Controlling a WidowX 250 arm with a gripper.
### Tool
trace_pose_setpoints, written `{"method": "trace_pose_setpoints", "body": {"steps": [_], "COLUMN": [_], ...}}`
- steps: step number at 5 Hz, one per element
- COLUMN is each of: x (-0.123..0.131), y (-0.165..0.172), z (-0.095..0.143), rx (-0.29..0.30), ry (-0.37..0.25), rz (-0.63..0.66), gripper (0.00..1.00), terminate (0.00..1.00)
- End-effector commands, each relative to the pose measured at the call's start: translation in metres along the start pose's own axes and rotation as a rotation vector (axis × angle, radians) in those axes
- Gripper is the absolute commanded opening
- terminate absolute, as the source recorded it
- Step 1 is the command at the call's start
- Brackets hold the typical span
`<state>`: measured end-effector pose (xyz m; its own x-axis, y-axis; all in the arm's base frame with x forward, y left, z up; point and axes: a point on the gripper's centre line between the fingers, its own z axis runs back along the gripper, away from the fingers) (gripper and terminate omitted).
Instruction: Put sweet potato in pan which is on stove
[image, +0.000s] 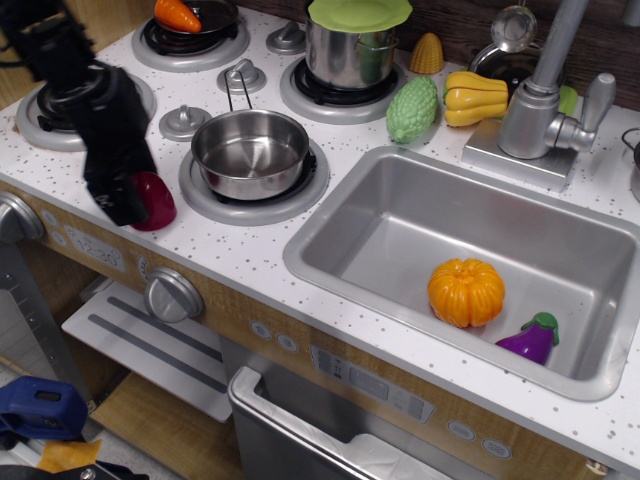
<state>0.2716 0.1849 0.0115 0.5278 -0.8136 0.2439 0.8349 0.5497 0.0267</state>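
The sweet potato (156, 201), a small glossy maroon toy, lies on the white speckled stove (235, 240) near its front edge, left of the pan. The pan (250, 152), shallow shiny steel with a thin wire handle, sits empty on the front right burner. My black gripper (120, 198) is low at the sweet potato's left side and covers part of it. It is motion-blurred, and I cannot tell whether the jaws are open or closed on the toy.
A steel pot with a green lid (352, 45) stands behind the pan. A small black pan with an orange toy (180, 14) is at the back left. Grey knobs (184, 122) lie between the burners. The sink (400, 215) on the right holds an orange pumpkin (465, 292) and a purple eggplant (530, 338).
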Motion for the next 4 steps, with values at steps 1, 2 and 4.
{"method": "trace_pose_setpoints", "body": {"steps": [1, 2, 4], "x": [-0.006, -0.006, 0.017], "y": [0.009, 0.009, 0.009], "z": [0.002, -0.002, 0.004], "rx": [0.050, 0.053, 0.061], "ry": [-0.028, -0.063, -0.088], "rz": [-0.025, -0.024, -0.022], "gripper": [1.00, 1.00, 1.00], "terminate": [0.00, 0.00, 0.00]}}
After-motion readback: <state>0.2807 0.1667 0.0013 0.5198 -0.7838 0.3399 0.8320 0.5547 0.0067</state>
